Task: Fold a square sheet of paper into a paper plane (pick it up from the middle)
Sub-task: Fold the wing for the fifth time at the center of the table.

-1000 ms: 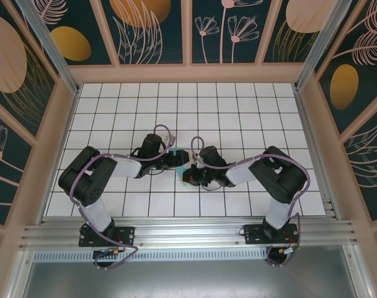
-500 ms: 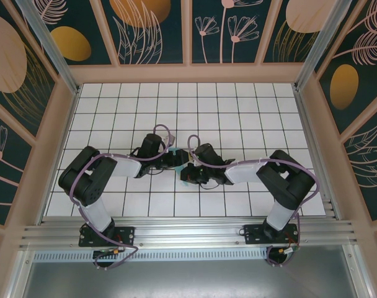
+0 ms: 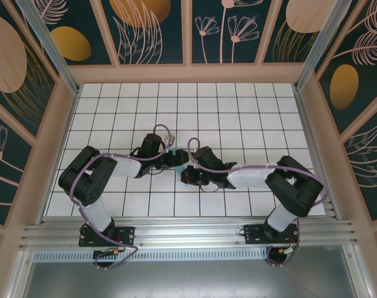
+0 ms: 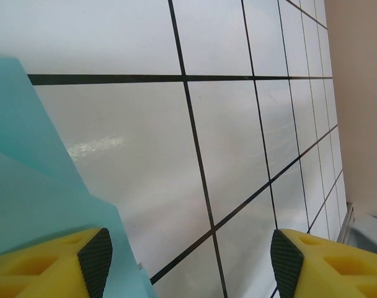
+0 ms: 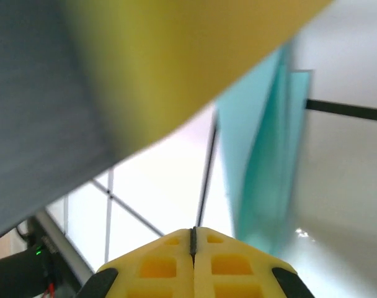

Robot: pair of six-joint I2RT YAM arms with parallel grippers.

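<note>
One folded turquoise paper (image 4: 33, 198) sat on the tiled counter (image 4: 238, 155) between two pincers. The left pincer (image 4: 188, 264) gaped wide at its edge, and the right pincer (image 5: 193, 248) was pressed closed beside it.

Table: white tiled table (image 3: 238, 112), black grid lines.
Hands: left hand (image 3: 179, 162), right hand (image 3: 190, 175), close together mid-table.
Paper: light turquoise-blue paper (image 3: 186, 179), between them.
</note>
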